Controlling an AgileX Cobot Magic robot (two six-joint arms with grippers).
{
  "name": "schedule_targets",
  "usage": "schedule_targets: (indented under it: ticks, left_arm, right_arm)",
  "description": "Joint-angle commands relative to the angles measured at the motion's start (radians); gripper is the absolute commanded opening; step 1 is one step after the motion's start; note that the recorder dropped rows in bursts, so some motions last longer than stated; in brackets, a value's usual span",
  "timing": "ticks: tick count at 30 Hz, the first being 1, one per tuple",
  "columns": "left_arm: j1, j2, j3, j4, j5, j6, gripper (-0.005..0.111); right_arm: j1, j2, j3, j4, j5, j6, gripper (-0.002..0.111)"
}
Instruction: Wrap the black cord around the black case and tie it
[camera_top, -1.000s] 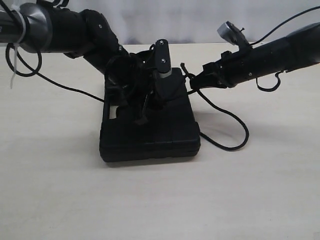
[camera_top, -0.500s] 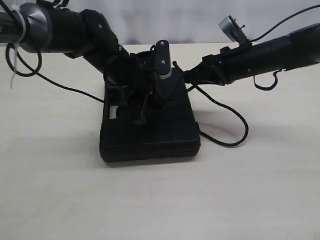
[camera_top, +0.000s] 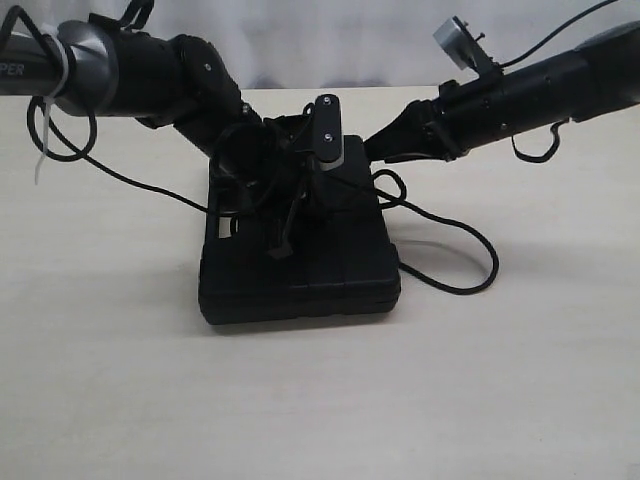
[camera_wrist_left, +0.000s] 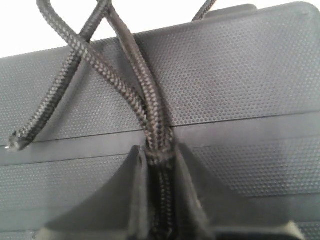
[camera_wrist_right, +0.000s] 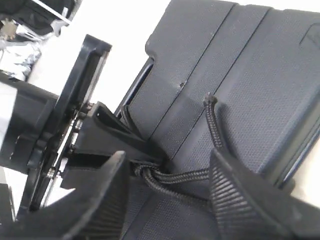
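Note:
The black case (camera_top: 300, 270) lies flat on the table. My left gripper (camera_wrist_left: 160, 153) is shut on two strands of the black cord (camera_wrist_left: 142, 95) just above the case's textured lid (camera_wrist_left: 240, 75). In the exterior view the left gripper (camera_top: 284, 222) sits over the lid's far half. One loose cord end (camera_wrist_left: 16, 142) rests on the lid. My right gripper (camera_wrist_right: 167, 175) is open, and its ribbed fingers (camera_wrist_right: 240, 200) stand on either side of the cord strands (camera_wrist_right: 180, 176) without touching them. From the right, this gripper (camera_top: 372, 152) reaches the case's far right corner. More cord (camera_top: 470, 275) loops onto the table.
The left gripper's fingers (camera_wrist_right: 117, 137) show close in front of my right gripper. A thin glossy arm cable (camera_top: 130, 180) trails across the table to the left of the case. The pale table (camera_top: 320, 400) runs wide in front of the case.
The right gripper has opened and let go of the cord, moving left and slightly up toward the left gripper. The freed cord has slumped by the case's right edge. The left gripper keeps its hold.

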Motion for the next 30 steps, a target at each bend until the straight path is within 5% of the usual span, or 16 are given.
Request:
schedule_targets:
  ticks: [1, 9, 14, 19, 23, 30]
  left_arm:
    - [-0.009, 0.001, -0.001, -0.014, -0.005, 0.002, 0.000]
    - [-0.009, 0.001, -0.001, -0.042, 0.028, 0.034, 0.000]
    - [-0.009, 0.001, -0.001, -0.042, 0.027, 0.036, 0.000]
    - [-0.009, 0.001, -0.001, -0.042, 0.027, 0.036, 0.000]
    - [-0.009, 0.001, -0.001, -0.042, 0.025, 0.036, 0.000]
    - [-0.009, 0.001, -0.001, -0.042, 0.021, 0.036, 0.000]
  right_arm:
    - [0.001, -0.006, -0.035, -0.017, 0.023, 0.014, 0.047]
    - [0.058, -0.042, -0.035, -0.077, -0.127, 0.025, 0.047]
    - [0.180, -0.044, -0.069, -0.508, -0.249, 0.311, 0.047]
    - [0.233, -0.044, -0.145, -0.573, -0.165, 0.354, 0.047]
    - [0.279, -0.021, -0.150, -0.830, -0.222, 0.442, 0.047]
    - [0.326, -0.003, -0.150, -0.829, -0.241, 0.358, 0.047]
